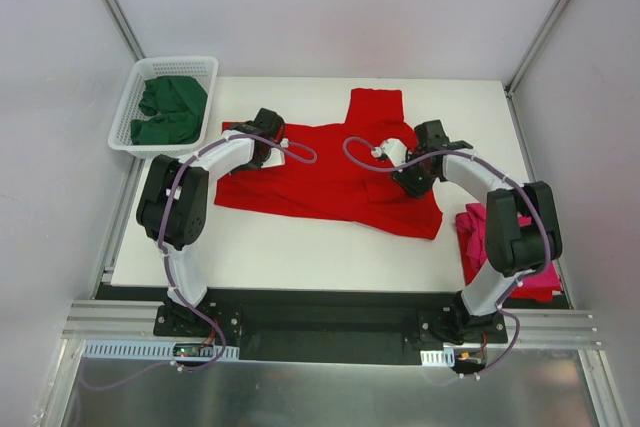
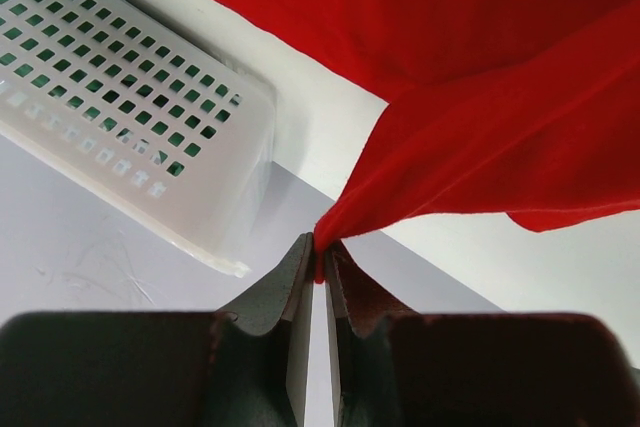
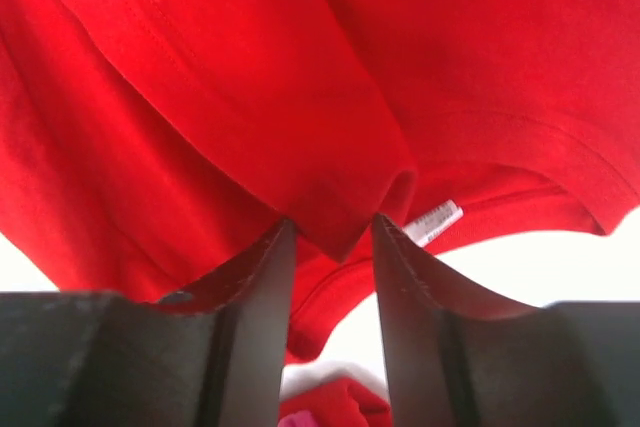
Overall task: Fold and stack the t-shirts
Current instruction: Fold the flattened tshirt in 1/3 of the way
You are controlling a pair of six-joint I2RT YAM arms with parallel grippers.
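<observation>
A bright red t-shirt (image 1: pixel 330 182) lies spread across the white table, one sleeve pointing to the far side. My left gripper (image 1: pixel 272 147) is at the shirt's left edge. In the left wrist view it (image 2: pixel 318 249) is shut on a pinched corner of the red cloth (image 2: pixel 480 137), which stretches up and to the right. My right gripper (image 1: pixel 412 177) is over the collar area. Its jaws (image 3: pixel 335 232) stand apart around a thick fold of the red shirt (image 3: pixel 300 97), and the fold touches both tips. A white neck label (image 3: pixel 432 222) shows beside the right finger.
A white lattice basket (image 1: pixel 170 65) at the far left holds dark green t-shirts (image 1: pixel 170 107). Its wall (image 2: pixel 120 107) is close to my left gripper. A magenta-pink t-shirt (image 1: pixel 475 237) lies crumpled at the table's right edge, by the right arm.
</observation>
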